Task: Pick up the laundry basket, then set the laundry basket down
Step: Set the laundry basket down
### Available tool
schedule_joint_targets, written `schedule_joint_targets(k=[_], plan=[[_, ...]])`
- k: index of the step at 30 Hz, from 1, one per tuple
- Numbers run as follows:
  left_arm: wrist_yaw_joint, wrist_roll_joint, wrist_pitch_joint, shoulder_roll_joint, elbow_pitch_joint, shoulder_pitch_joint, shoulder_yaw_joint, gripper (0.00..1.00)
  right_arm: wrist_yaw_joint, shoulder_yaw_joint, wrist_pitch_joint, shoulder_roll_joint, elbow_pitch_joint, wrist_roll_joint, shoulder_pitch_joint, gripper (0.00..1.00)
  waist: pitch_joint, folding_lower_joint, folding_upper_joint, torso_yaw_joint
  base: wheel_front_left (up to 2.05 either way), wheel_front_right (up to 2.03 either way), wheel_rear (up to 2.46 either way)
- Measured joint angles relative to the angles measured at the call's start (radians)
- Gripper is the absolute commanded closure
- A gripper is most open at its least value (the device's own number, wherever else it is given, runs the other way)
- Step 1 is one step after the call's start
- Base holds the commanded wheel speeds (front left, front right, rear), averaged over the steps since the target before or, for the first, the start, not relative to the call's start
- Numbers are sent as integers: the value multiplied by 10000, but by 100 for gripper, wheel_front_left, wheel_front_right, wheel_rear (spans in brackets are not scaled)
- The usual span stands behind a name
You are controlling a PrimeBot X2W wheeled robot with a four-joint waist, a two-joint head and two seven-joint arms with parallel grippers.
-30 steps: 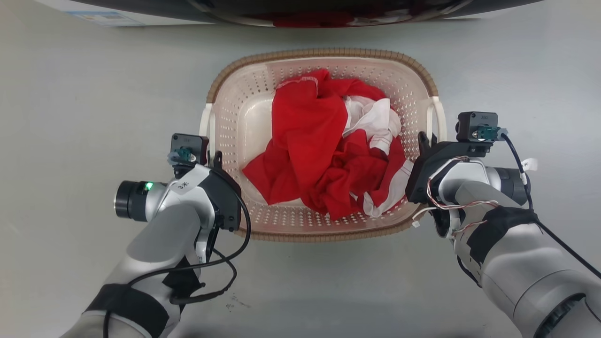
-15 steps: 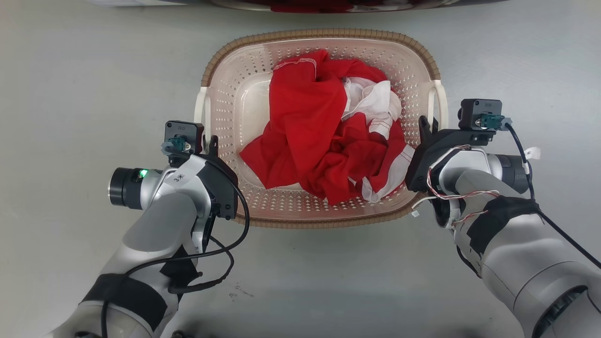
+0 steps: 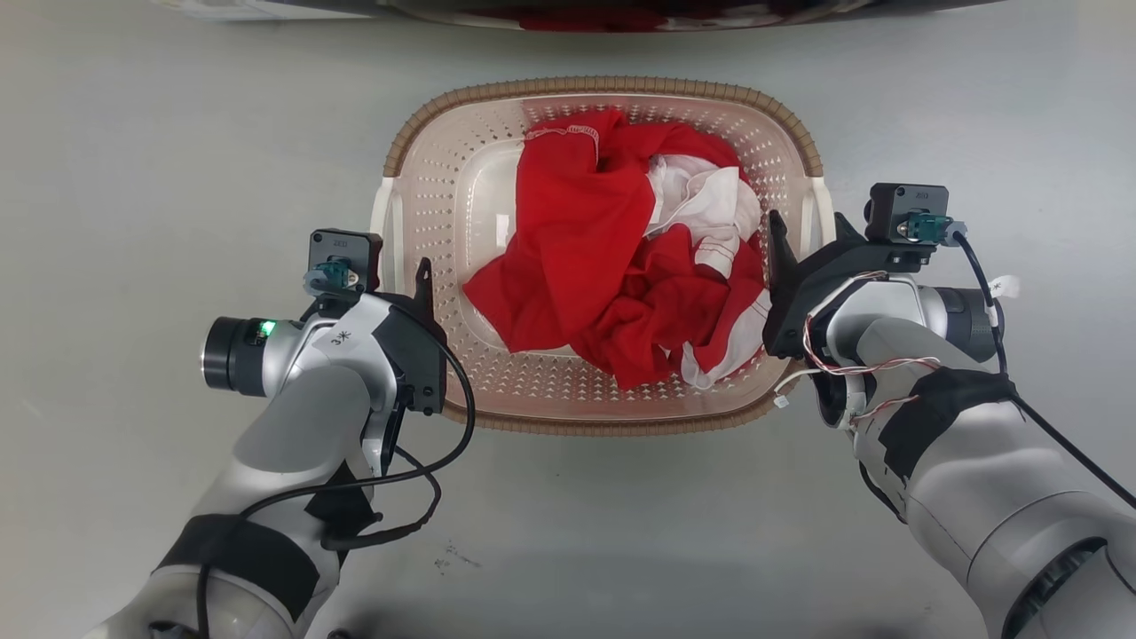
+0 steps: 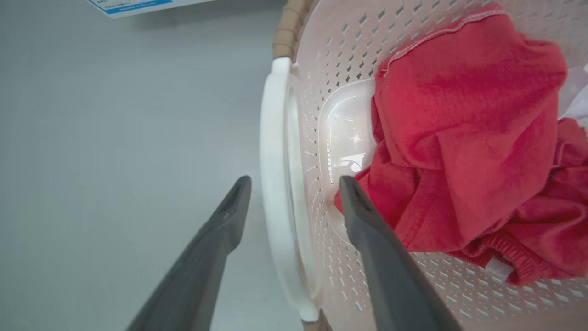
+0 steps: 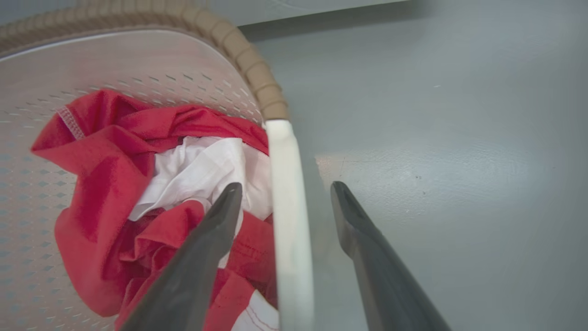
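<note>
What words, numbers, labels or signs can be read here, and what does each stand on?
"3" with a star-like mark: white sticker on the left wrist.
Left camera housing and right camera housing: small pale print, too small to read.
White tag on the right arm: mark unreadable.
Blue-and-white label on a white panel, left wrist view: blurred, unreadable.

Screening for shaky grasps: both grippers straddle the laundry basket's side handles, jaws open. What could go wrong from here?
1. The right gripper has its inner finger over the red and white clothes that lie right beside the right handle. Closing could pinch cloth against the handle and weaken the hold.
2. The clothes lie heaped toward the right side of the laundry basket, so it may tilt when lifted.
</note>
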Motion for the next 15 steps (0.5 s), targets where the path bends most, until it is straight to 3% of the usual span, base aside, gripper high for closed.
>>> schedule_joint_targets(k=[15], plan=[[-4, -23, -500, 0, 242, 64, 98, 0, 0, -58, -255, 15, 261, 117, 48, 0, -935, 0, 0, -44, 0, 0, 0]])
